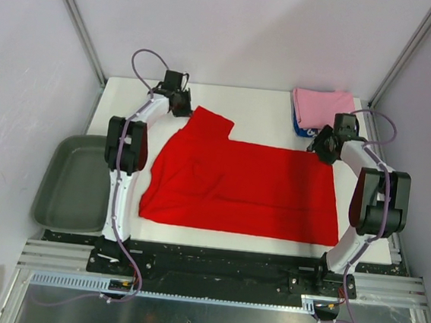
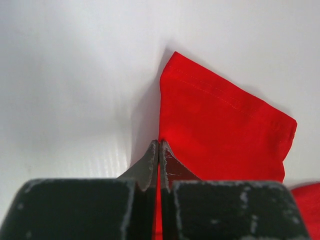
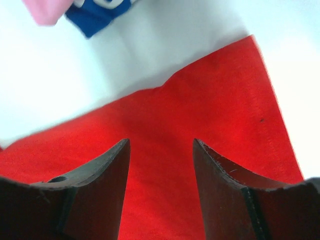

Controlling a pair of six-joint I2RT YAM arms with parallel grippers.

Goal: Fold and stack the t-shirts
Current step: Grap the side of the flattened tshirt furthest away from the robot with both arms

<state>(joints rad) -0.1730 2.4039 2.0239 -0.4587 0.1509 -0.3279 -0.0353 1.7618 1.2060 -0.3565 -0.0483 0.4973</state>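
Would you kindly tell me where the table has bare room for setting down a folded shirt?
Bare table along the far edge, between the left gripper and the pink t-shirt, beyond the red t-shirt. The red t-shirt fills the middle; the far right corner is stacked.

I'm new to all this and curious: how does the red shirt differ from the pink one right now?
The red shirt lies spread out across the middle of the table; the pink shirt is folded small at the far right corner. Red rests directly on the table; pink sits on a blue shirt. The left gripper pinches red's sleeve; nothing touches pink. Both show no print from above.
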